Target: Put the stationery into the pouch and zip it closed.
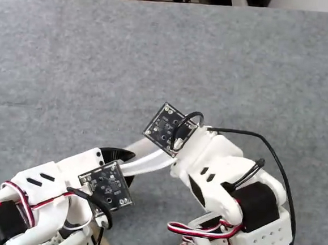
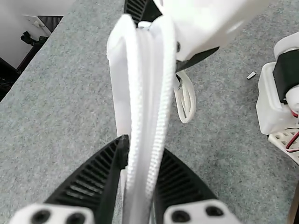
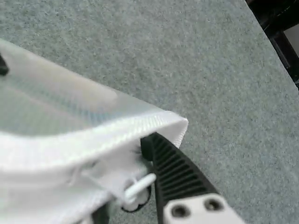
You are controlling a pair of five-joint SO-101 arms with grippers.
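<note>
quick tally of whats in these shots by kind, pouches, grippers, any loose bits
pouch: 1
grippers: 2 (left gripper, right gripper, both clamped on the pouch)
small scrap: 1
total: 4

readable text: none in any view.
pouch [image 2: 140, 88]: plain white fabric and zip, no print to read.
circuit boards [image 1: 169, 128]: small pale marks on the black faces, too small to read.
arm housings [image 1: 223, 161]: white shells with two black slanted slots each, shapes only, no letters or numbers.
table cover [image 1: 72, 64]: plain grey, unmarked.
</note>
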